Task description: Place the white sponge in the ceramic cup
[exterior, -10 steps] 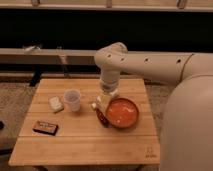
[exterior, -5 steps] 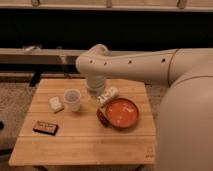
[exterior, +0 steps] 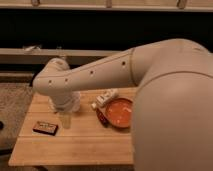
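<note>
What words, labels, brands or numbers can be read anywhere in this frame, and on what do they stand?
No text is legible.
Pale label on the black block, front left of the table: too blurred to read.
Red markings on the pale packet beside the orange bowl: too blurred to read.
The hand, low over the table just right of the black block: no text visible.

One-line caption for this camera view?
Arm reaches across the table, pincer low near the black block, left of the orange-red bowl; sponge unseen.

Light wooden slatted table (exterior: 75, 147): black rectangular labelled block (exterior: 45, 128) front-left, wide orange-red bowl (exterior: 119, 112) right, pale white-and-red item (exterior: 106, 97) just behind bowl. Gripper (exterior: 65, 120) hangs low over table, just right of block.
</note>
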Controlling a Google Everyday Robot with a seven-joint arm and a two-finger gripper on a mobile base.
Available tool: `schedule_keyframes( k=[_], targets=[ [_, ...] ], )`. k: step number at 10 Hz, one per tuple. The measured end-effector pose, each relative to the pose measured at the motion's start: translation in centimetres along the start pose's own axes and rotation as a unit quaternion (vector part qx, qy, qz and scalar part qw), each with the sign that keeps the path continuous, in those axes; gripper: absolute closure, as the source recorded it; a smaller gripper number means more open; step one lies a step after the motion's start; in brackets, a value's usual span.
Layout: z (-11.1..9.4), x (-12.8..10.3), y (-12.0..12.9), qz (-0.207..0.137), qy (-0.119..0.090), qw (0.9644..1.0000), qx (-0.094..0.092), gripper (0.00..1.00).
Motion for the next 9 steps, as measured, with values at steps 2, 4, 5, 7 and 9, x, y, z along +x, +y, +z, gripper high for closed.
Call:
schedule_keyframes(
  k=[2,4,5,7,9],
  targets=[
    [1.3,-5.0,0.2,-0.034,-0.002,0.9994,-0.005,0.20],
    [3.6,-8.9,-0.7,-0.059,-0.003,0.9982,-0.010,0.20],
    [5.6,-10.1,-1.4,-0.070,0.000,0.9975,-0.014,0.20],
    [9.0,-11.7,-2.8,-0.079,-0.003,0.9966,-0.023,0.20],
    [11.0,-12.5,-4.9,-0.083,-0.009,0.9961,-0.029,0.20]
  ],
)
